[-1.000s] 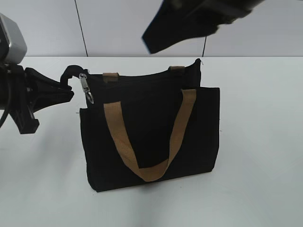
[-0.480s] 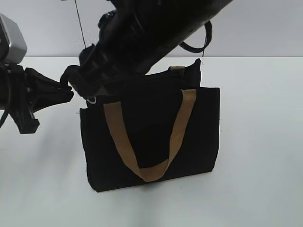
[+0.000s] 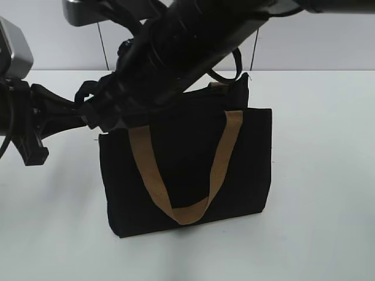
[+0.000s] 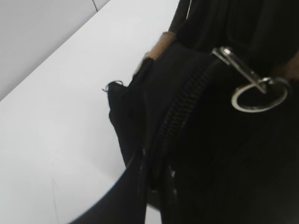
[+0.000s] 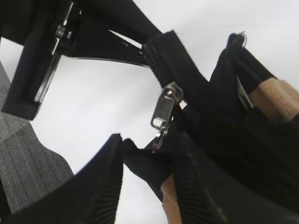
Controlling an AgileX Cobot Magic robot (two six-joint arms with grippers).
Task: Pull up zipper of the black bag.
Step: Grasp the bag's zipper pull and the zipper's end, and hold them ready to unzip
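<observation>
Exterior view: the black bag point(image 3: 187, 170) is being kept upright on the tabletop point(image 3: 316, 234), its end strap pinched shut in the left claw point(image 3: 82, 108), while the right claw point(image 3: 111, 117) is mostly hidden by its own arm.

Left wrist view: the zipper point(image 4: 180, 116) is seen running along the top edge.

Right wrist view: the silver pull point(image 5: 164, 112) is being bracketed by parted fingers, probably not gripped yet, so the pulling is all still to be done.
</observation>
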